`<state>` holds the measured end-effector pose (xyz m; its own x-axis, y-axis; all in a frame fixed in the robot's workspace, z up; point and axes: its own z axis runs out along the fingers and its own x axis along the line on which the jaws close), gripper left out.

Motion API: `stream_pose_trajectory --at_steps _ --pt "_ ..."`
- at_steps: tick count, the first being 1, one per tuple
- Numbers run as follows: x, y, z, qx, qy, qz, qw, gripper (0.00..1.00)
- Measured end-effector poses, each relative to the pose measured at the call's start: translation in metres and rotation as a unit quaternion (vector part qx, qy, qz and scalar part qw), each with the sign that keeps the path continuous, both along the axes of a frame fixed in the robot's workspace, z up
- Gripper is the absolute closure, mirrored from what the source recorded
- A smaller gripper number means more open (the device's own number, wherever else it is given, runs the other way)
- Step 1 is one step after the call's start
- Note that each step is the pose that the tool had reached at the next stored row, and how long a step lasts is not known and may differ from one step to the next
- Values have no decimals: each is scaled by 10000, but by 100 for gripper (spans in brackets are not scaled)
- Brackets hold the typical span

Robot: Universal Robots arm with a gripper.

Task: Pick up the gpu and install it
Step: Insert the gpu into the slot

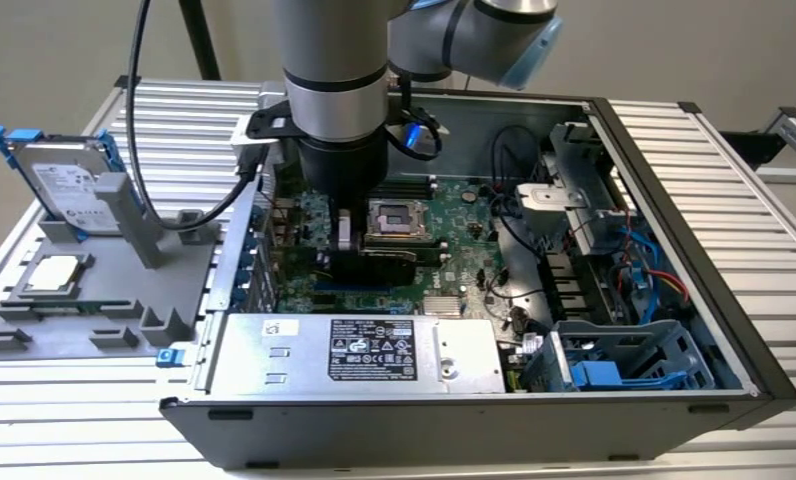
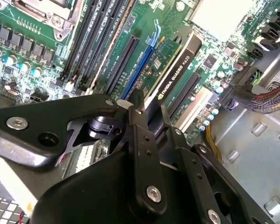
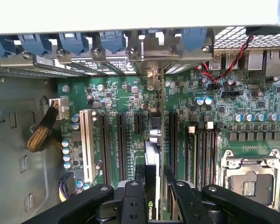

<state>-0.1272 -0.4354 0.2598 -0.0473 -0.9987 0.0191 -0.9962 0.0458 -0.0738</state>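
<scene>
the gripper is clamped on the gpu at frame centre, standing edge-on over the motherboard slots (picking up looks done); whether it's fully seated, i cannot tell

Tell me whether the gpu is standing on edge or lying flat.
On edge. In the second wrist view the gpu stands edgewise over the motherboard slots, with the pincer closed on its top edge.
</scene>
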Motion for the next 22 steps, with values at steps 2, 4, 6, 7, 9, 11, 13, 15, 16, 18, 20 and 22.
stream_pose_trajectory --at_steps 2,4,6,7,9,11,13,15,16,18,20,22 --pt "0 0 -1 1 0 0 10000 100" --pt "0 0 -1 1 -1 -1 10000 100" --pt "0 0 -2 1 -1 0 10000 100" --pt "-1 0 -2 1 0 -1 10000 100" --pt "-2 0 -3 1 -1 0 10000 100" --pt "-5 1 -3 1 -1 0 10000 100" --pt "-5 3 -3 1 -1 0 10000 100" --pt "-6 3 -3 1 -1 4 10000 100" --pt "-6 4 -2 1 0 11 10000 100" --pt "-6 8 -2 1 -1 27 10000 100" --pt "-7 13 -3 1 -1 43 10000 100" --pt "-11 16 -3 1 -1 54 10000 100"
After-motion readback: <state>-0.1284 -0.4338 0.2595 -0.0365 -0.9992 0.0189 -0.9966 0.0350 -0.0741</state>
